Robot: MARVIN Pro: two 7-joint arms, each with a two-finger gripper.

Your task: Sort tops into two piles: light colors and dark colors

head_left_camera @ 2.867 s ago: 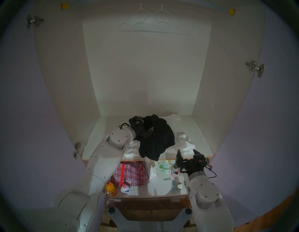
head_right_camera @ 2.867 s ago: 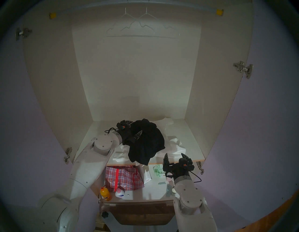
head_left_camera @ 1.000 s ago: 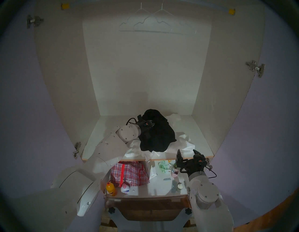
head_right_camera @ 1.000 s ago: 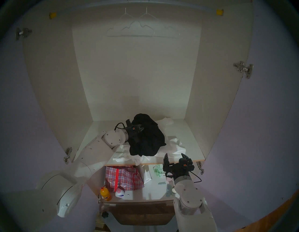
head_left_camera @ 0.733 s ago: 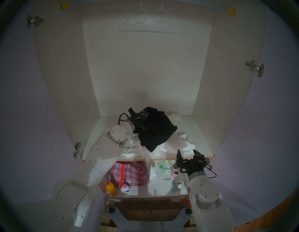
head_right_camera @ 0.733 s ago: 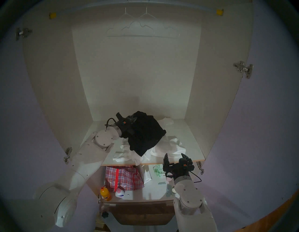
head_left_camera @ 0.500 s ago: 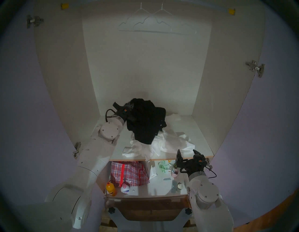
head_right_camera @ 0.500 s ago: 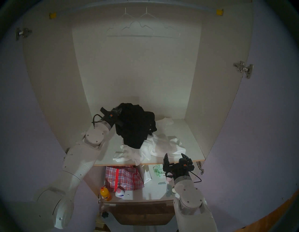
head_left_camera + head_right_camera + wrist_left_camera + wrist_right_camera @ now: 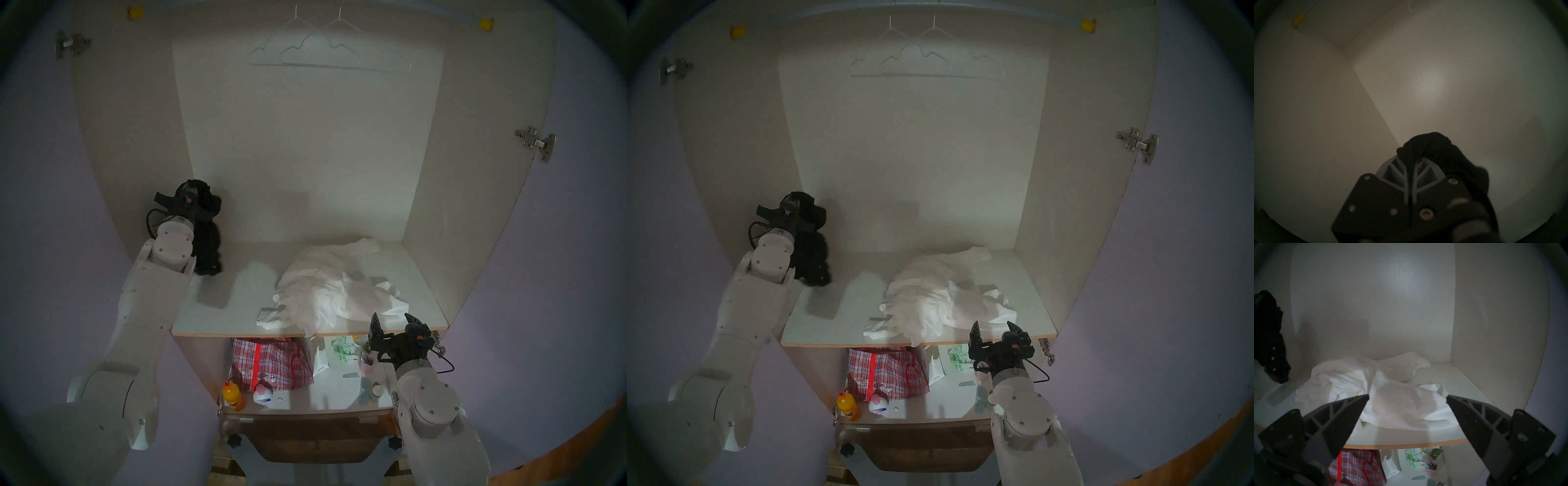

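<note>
Hanging straight down from my left gripper [image 9: 190, 190], the black top [image 9: 208, 244] has its long axis vertical; my fingers are pinched together on its upper bunch, and its tail dangles over the shelf [image 9: 217, 315] at the far left corner. The white tops [image 9: 325, 288] lie heaped well apart to the right, nearer my right gripper [image 9: 393, 320], whose fingers are spread and empty. Bare shelf lies below the tail, with the cabinet's left wall close beside it.

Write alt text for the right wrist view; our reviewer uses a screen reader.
Crumpled white thin cloth garments lie heaped on a white wardrobe shelf, framed by the open right end effector. A bunched black cloth garment hangs at the left edge.
</note>
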